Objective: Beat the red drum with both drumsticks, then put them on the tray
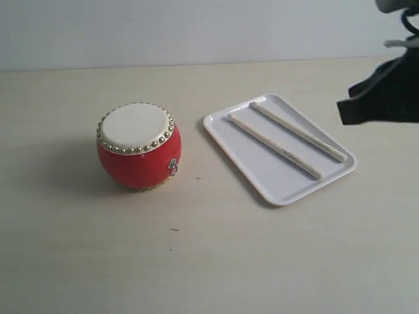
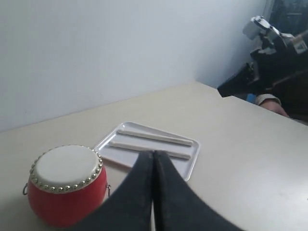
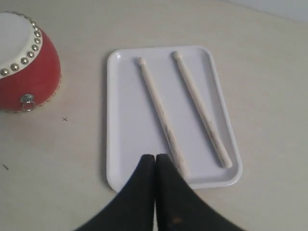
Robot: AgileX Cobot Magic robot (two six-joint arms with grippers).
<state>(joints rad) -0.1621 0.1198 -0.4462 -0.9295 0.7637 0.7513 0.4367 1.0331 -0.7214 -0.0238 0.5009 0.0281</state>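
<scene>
Table: a pale beige table (image 1: 78, 261) with faint, fine grain and a matte finish fills most of every view.
Marks: a tiny dark cross-shaped mark (image 1: 198, 177) and a short dark dash (image 1: 173, 229) sit on the tabletop, near each other.
Wall: a plain, pale grey-white wall (image 1: 196, 29) rises straight from the table's far edge.
Corner: in the left wrist view the table's far edge meets its side edge at the wall; past the wall's end the room is dark and too blurred to read.
Light: soft and even, with faint, blurred shadows on the tabletop.
</scene>
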